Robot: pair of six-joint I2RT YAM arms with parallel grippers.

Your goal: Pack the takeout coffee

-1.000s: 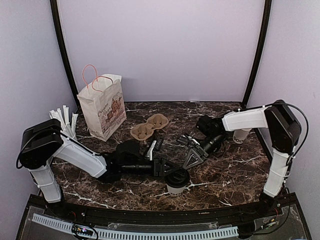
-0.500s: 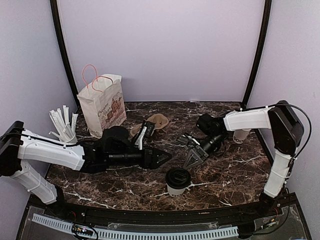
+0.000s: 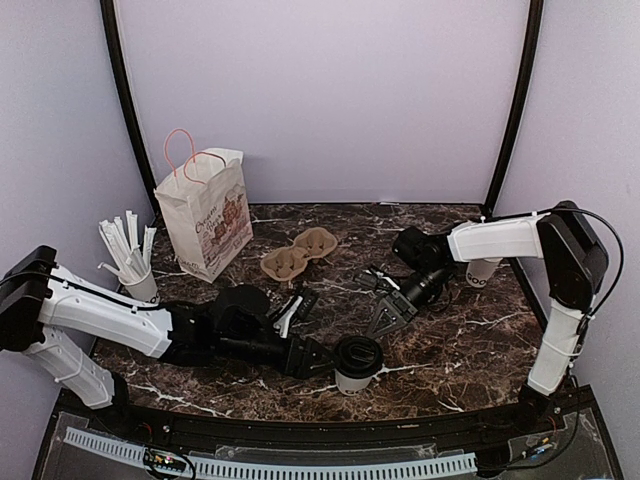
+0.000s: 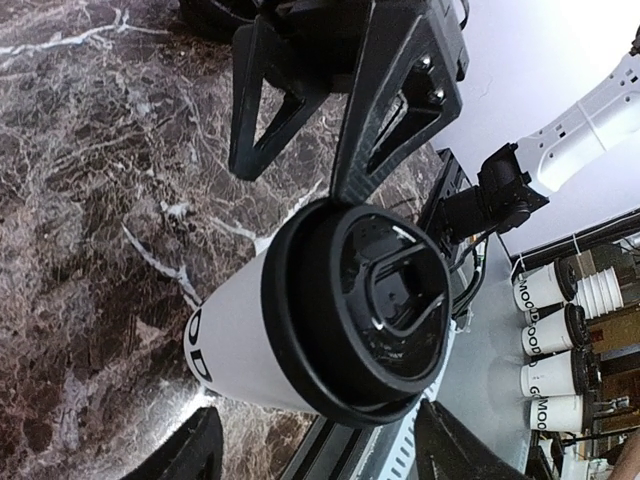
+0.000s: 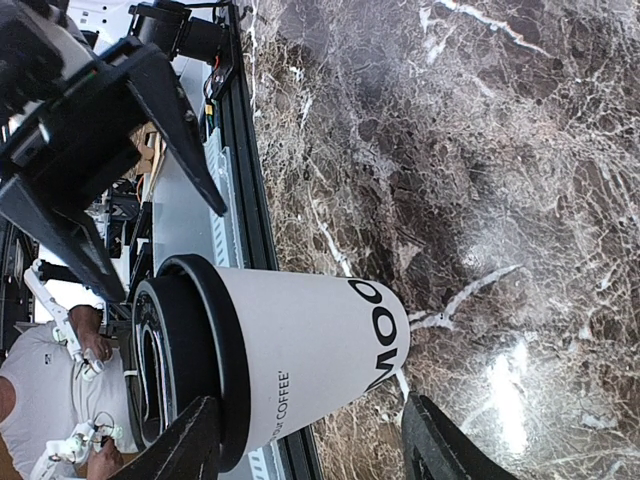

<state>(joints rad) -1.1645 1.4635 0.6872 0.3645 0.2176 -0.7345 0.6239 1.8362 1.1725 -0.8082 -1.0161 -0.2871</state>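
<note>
The takeout coffee (image 3: 354, 363) is standing upright on the bench (image 3: 470, 350), lid up, near the middle of the near edge and well apart from the paper bag (image 3: 205, 215) at the far left. The left tool (image 3: 325, 357) is lying low just beside the cup on its left, pointing at its wall. Its fingers are standing apart and seem to be touching nothing. The right tool (image 3: 383, 303) is hanging near, behind the cup, also spread and holding nothing. The left one is looking nearer, so a short level advance should be enough to straddle the cup.
</note>
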